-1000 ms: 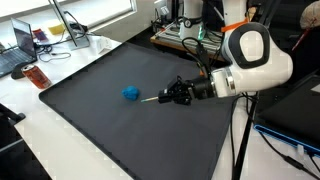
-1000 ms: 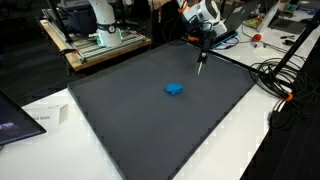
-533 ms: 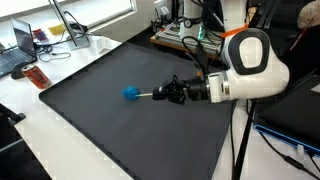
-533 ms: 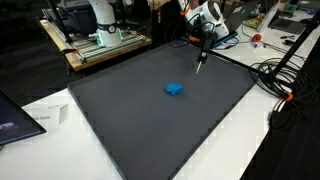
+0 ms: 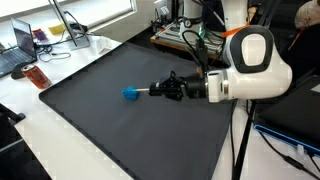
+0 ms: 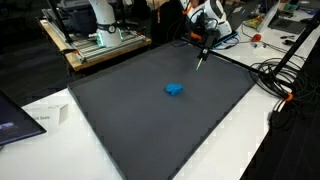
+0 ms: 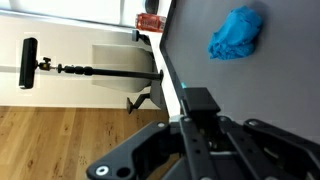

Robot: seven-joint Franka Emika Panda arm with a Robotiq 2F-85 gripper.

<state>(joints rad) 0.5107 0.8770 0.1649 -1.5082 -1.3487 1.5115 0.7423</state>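
We note claw point(image 5: 160, 90) clamped shut on thin stick point(image 6: 200, 60), hovering over black mat point(image 5: 100, 135). Blue lump point(image 5: 130, 94) lies on mat ahead of claw, near stick tip; wrist view shows gap between.

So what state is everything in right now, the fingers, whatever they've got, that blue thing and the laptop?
fingers: shut, gripping the thin stick
thin stick: held, tip aimed toward the mat, touching nothing
crumpled blue cloth: lying loose on the black mat, apart from the stick
laptop: lid open
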